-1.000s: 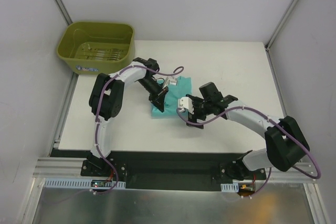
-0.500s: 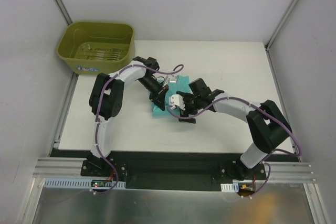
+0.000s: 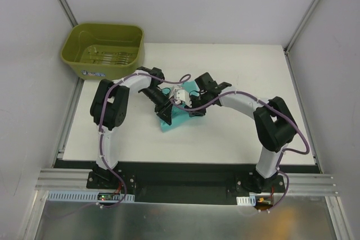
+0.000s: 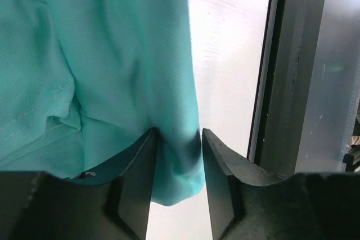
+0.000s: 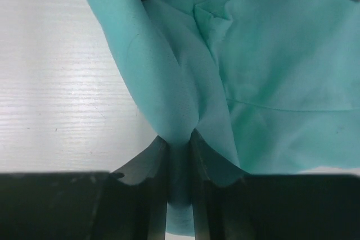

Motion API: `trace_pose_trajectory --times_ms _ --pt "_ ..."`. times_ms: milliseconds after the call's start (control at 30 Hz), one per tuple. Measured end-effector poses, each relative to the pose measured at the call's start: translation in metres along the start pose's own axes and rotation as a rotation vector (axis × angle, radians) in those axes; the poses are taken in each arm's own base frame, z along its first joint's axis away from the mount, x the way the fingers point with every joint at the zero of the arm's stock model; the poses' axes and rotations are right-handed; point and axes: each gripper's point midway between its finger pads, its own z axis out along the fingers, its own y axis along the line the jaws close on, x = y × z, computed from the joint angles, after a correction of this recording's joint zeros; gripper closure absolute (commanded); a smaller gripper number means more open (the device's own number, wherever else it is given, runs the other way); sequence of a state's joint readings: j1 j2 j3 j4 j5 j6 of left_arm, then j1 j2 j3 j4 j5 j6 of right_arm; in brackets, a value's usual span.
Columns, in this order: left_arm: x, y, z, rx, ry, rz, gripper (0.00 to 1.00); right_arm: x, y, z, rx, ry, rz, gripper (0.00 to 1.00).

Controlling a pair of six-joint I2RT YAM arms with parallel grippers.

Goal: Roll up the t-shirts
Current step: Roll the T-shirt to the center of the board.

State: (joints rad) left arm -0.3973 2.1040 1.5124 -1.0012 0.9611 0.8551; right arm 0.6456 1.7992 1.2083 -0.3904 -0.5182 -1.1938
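**A:** Where is the teal t-shirt [image 3: 171,122] to be found?

**B:** It is bunched near the middle of the white table [image 3: 253,77], between the two arms, and is not yet rolled.

**A:** How are the claws set?

**B:** A fold is clamped tight in the right gripper [image 5: 179,139]. The left gripper [image 4: 179,139] is seen with its jaws partly apart and cloth between them. Whether that cloth is pinched or only lying there cannot be told.

**A:** Which step is judged to be in hand?

**B:** Probably an edge being gathered ahead of a roll.

**A:** What is called for next?

**B:** The fold should be drawn over evenly, so that the thin fabric is not dragged into a lump.
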Motion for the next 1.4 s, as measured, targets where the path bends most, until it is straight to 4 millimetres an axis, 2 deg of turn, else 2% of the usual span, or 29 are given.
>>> trace_pose_trajectory --times_ms 33,167,300,467,567,667,733,833,900,967,1067,1133,1233,1300,1400 --pt "0.003 -0.003 0.000 -0.003 -0.003 0.005 0.55 -0.001 -0.001 0.000 -0.013 0.000 0.017 0.80" --pt "0.003 -0.006 -0.004 -0.041 -0.018 0.030 0.53 -0.005 0.002 0.000 -0.068 0.000 0.069 0.81" --pt "-0.002 0.003 -0.008 -0.077 -0.039 0.029 0.52 -0.007 0.003 -0.001 -0.098 0.009 0.119 0.80" --pt "0.002 0.003 -0.005 -0.089 -0.053 -0.007 0.53 -0.004 0.011 -0.002 -0.129 0.020 0.167 0.81" --pt "0.008 0.001 -0.004 -0.106 -0.053 -0.046 0.53 -0.006 0.016 -0.002 -0.153 0.021 0.193 0.81" --pt "0.004 0.006 -0.010 -0.129 -0.081 -0.113 0.54 -0.004 0.016 -0.003 -0.152 0.025 0.221 0.81" --pt "-0.002 0.013 -0.022 -0.154 -0.123 -0.172 0.53 -0.002 0.017 -0.005 -0.155 0.028 0.234 0.82" --pt "-0.018 0.033 -0.054 -0.234 -0.221 -0.211 0.52 0.000 0.019 -0.008 -0.189 0.041 0.279 0.82" --pt "-0.026 0.039 -0.074 -0.297 -0.268 -0.194 0.52 -0.001 0.016 -0.009 -0.217 0.040 0.320 0.82" --pt "-0.037 0.035 -0.090 -0.359 -0.298 -0.140 0.52 -0.001 0.010 -0.009 -0.251 0.033 0.376 0.82" --pt "-0.053 0.018 -0.101 -0.433 -0.323 -0.004 0.49 0.002 -0.004 -0.009 -0.296 0.023 0.464 0.83" --pt "-0.054 0.003 -0.098 -0.475 -0.312 0.110 0.48 0.005 -0.012 -0.009 -0.326 0.019 0.529 0.83" --pt "-0.040 -0.016 -0.074 -0.515 -0.252 0.276 0.48 0.009 -0.019 -0.007 -0.369 0.012 0.616 0.83" --pt "-0.025 -0.021 -0.056 -0.529 -0.197 0.357 0.48 0.012 -0.021 -0.005 -0.402 0.009 0.684 0.82" --pt "-0.003 -0.018 -0.032 -0.547 -0.112 0.477 0.47 0.016 -0.019 -0.001 -0.450 0.006 0.788 0.82"
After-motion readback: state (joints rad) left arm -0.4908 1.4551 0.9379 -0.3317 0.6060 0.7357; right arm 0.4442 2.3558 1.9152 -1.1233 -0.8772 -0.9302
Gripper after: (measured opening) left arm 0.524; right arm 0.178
